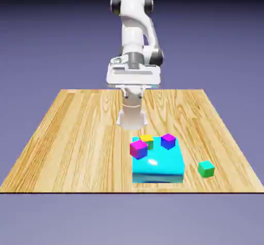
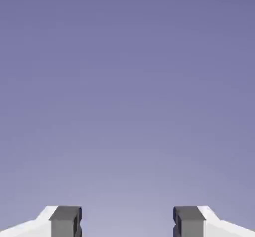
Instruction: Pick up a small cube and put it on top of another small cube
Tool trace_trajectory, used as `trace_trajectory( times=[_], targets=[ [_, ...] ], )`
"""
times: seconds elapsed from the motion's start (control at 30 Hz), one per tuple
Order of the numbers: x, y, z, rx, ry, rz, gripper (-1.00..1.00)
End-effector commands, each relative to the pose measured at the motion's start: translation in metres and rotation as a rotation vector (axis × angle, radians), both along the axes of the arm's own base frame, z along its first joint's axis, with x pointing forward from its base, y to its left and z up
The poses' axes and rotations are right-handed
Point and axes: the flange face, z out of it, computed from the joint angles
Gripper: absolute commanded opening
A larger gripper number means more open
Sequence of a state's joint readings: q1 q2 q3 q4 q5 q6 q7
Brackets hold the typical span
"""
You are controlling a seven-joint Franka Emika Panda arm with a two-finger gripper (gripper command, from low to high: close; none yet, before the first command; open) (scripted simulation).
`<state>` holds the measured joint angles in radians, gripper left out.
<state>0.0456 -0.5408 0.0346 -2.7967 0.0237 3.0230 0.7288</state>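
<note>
The small green cube sits on the wooden table, just to the exterior view's right of the big cyan block. My gripper hangs above the table behind the cyan block, well away from the green cube. In the hand view only the blue-violet backdrop shows. There my gripper is open, with the two grey fingertips wide apart and nothing between them.
On top of the cyan block stand a magenta cube, a yellow-topped cube and a purple-blue cube. The table's front edge runs just below the block and the green cube.
</note>
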Motion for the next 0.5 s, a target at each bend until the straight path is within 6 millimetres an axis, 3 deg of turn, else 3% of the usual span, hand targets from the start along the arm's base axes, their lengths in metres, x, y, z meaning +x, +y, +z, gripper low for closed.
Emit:
trace_trajectory(
  times=[0.0,0.23,0.47],
  targets=[
    [0.006,0.012,-0.008,0.015,0.032,-0.006,0.0],
    [0.04,0.071,-0.074,0.159,0.254,-0.154,0.0],
    [0.053,0.138,-0.147,0.306,0.494,-0.326,0.0]
  ],
)
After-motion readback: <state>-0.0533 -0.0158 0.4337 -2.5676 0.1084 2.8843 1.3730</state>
